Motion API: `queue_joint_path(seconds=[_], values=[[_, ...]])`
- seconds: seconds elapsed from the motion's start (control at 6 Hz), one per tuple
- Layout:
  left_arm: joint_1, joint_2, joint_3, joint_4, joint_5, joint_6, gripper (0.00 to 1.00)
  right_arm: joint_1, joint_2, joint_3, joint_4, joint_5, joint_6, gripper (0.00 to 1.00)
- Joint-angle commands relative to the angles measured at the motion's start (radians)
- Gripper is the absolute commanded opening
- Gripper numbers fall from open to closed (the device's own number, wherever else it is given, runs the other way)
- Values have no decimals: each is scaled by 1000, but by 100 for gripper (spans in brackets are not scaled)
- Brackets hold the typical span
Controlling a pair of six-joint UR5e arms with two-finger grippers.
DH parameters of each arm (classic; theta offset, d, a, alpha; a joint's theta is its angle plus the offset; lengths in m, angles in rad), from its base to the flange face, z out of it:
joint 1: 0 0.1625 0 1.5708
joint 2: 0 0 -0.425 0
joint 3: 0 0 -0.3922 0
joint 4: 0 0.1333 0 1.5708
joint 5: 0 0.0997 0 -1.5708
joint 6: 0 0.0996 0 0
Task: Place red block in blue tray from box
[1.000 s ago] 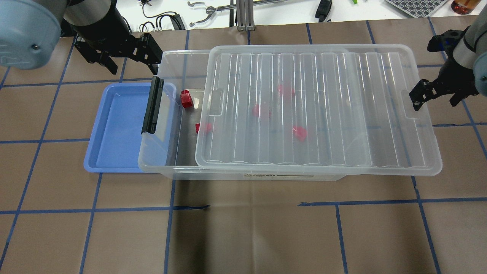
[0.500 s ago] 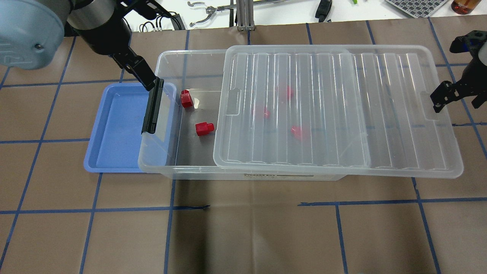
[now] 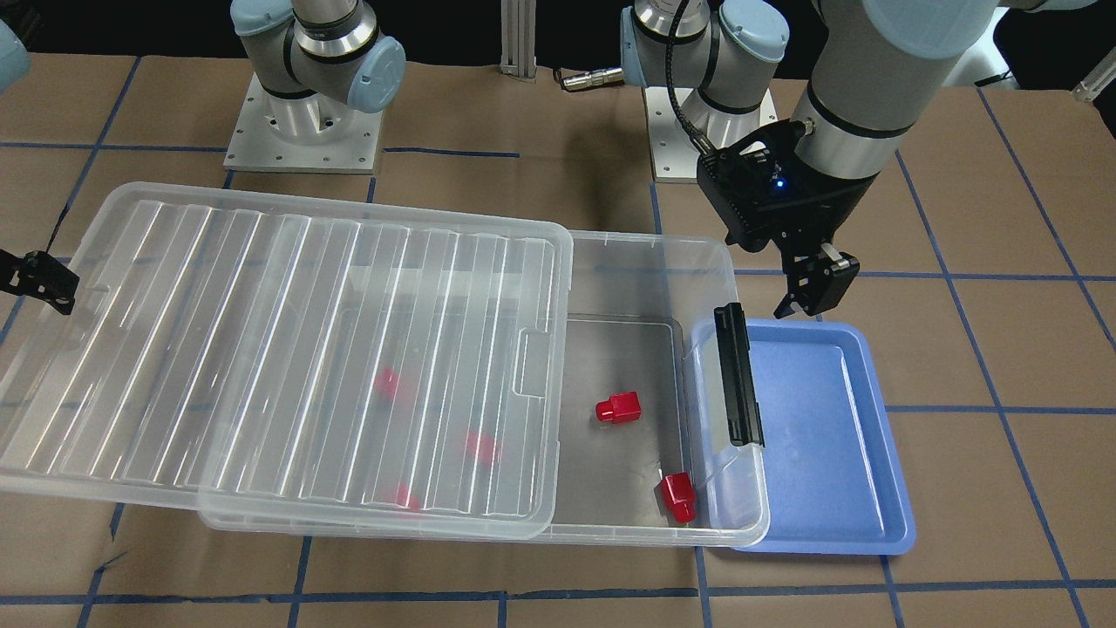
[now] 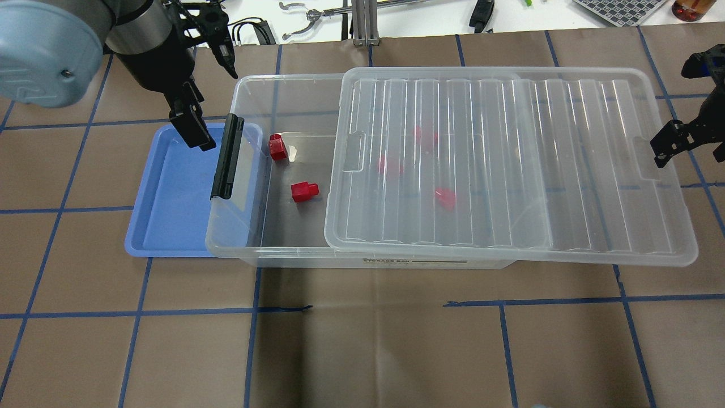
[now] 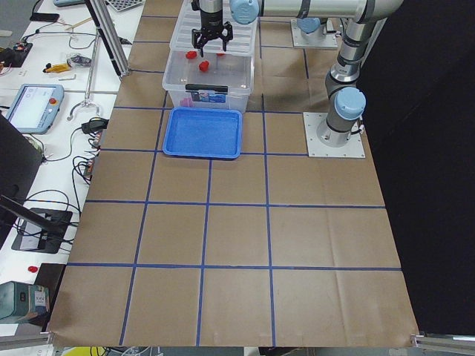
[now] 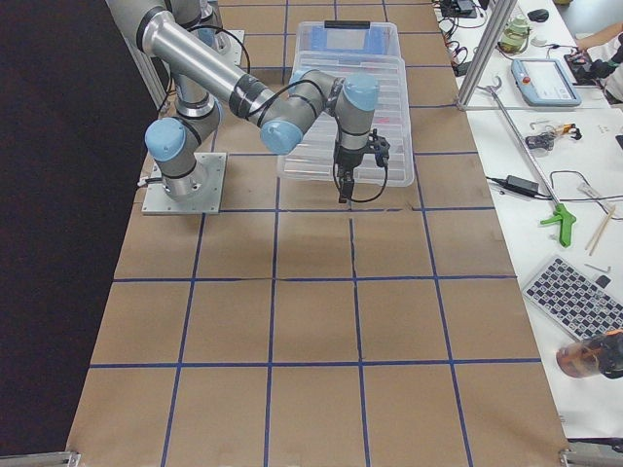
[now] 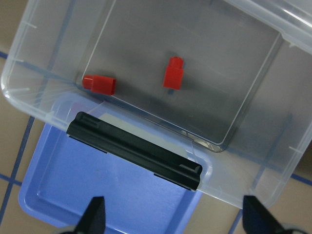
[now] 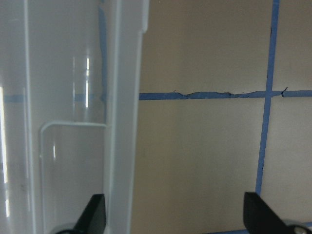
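The clear box (image 4: 238,226) lies mid-table with its ribbed lid (image 4: 510,164) slid toward the right. Two red blocks (image 4: 277,147) (image 4: 304,191) lie uncovered on its floor and also show in the left wrist view (image 7: 99,84) (image 7: 173,73). Three more blocks show blurred under the lid (image 4: 446,197). The blue tray (image 4: 170,192) is empty, partly under the box's latch end (image 4: 226,158). My left gripper (image 7: 173,217) is open and empty, above the tray's far corner (image 4: 218,107). My right gripper (image 8: 175,217) is open at the lid's right rim (image 8: 122,122), which lies between its fingers.
Tools, cables and a keyboard lie on the white bench beyond the table's far edge (image 4: 351,22). The arm bases (image 3: 296,131) stand on the near side of the box. Bare brown paper with blue tape lines covers the near half of the table (image 4: 368,340).
The lid has slid right, uncovering the second red block. My right gripper moved right with the lid's rim. My left gripper turned and shifted over the tray's far corner.
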Motion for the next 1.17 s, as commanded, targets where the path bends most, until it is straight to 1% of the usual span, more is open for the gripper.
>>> queue_joint_path(seconds=[0.0, 0.17, 0.33, 0.5, 0.67, 0.83, 1.0], values=[[-2, -20, -58, 84, -4, 138, 98, 1, -33, -23, 19, -6, 17, 100], [-14, -61, -58, 120, -11, 142, 98, 12, -82, -27, 58, 3, 70, 100], [-65, -87, -73, 161, -10, 140, 98, 53, -139, -28, 121, 14, 172, 100], [-121, -126, -78, 224, -1, 136, 98, 143, -165, -51, 150, 14, 275, 100], [-149, -179, -80, 291, -2, 123, 98, 238, -153, -150, 272, 16, 429, 100], [-153, -193, -93, 300, -4, 116, 98, 306, -112, -254, 371, 49, 555, 100], [-151, -178, -145, 357, 1, 108, 98, 374, -81, -336, 441, 62, 662, 100]])
